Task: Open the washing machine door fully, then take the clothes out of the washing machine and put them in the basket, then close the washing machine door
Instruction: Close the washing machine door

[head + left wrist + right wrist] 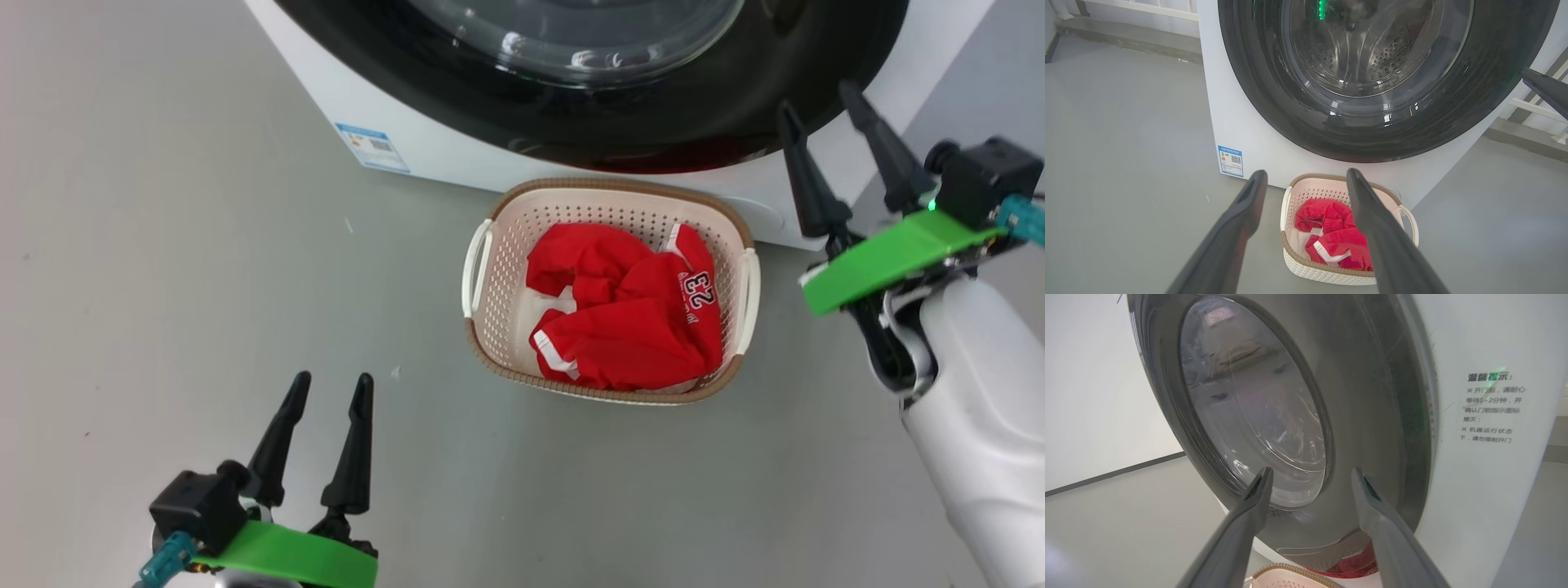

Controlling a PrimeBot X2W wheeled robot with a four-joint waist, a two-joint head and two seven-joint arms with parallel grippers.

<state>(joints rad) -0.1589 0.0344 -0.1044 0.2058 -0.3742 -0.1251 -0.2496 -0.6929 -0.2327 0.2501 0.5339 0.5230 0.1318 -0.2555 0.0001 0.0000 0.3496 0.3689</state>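
A white "23" [700,296] stands at two o'clock on the red clothes [620,335]. On the washing machine [1494,506], a notice [1490,408] headed "温馨提示:" sits at three o'clock of the washing machine door [1372,396] in the right wrist view. A blue label [372,147] (QR code, print too small to read) sits between ten and eleven o'clock in the head view.

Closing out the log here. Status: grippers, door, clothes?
Left gripper open, empty. Right gripper open, empty, near the washing machine door, which looks shut. Clothes in basket, close below the door.
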